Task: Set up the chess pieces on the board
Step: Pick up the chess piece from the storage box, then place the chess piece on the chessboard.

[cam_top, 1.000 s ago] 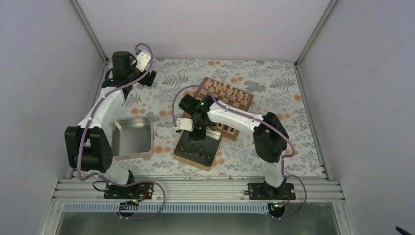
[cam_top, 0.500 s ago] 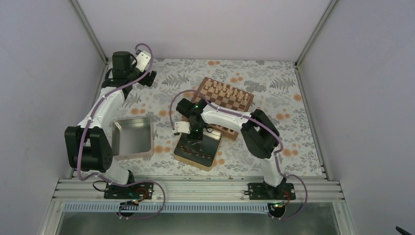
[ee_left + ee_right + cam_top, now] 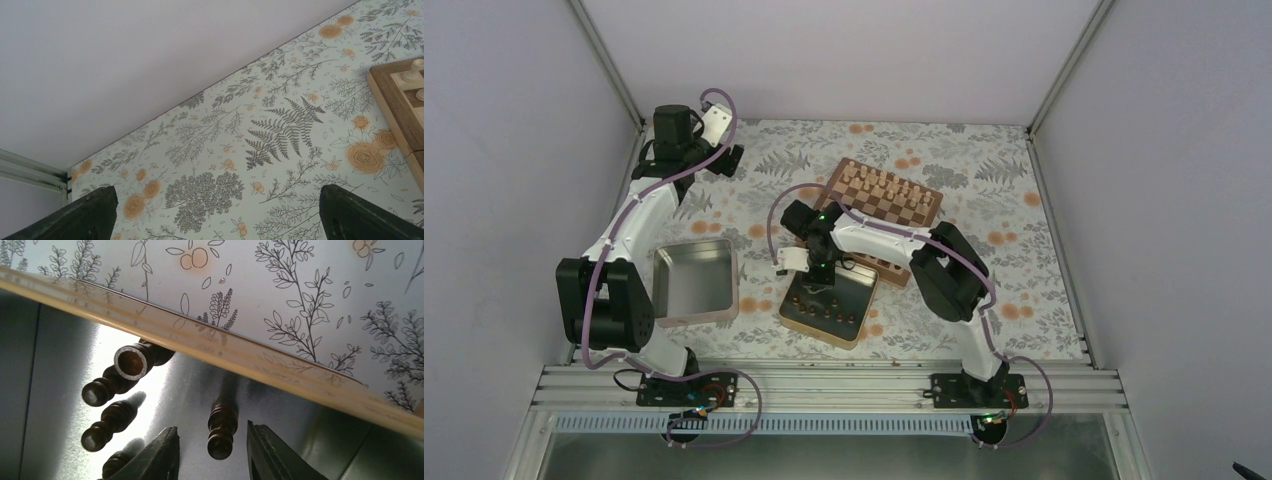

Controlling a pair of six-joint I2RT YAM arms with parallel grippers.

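1. Right pincer [image 3: 211,429] has come down into the tin [image 3: 250,360] over the last second. Its jaws stand moderately apart either side of one dark pawn [image 3: 221,432] and grip nothing yet.
2. From above, the right arm has tucked its elbow in and slid its wrist slightly left, still over the tin's far corner.
3. More dark chess pieces [image 3: 112,390] sit just left of that pawn. Glare on the metal perhaps hides whether it stands or lies.
4. A pick looks imminent, so the dark side is still being filled.
5. Left pincer [image 3: 217,192] hangs wide open over the tablecloth [image 3: 280,130], unmoved.
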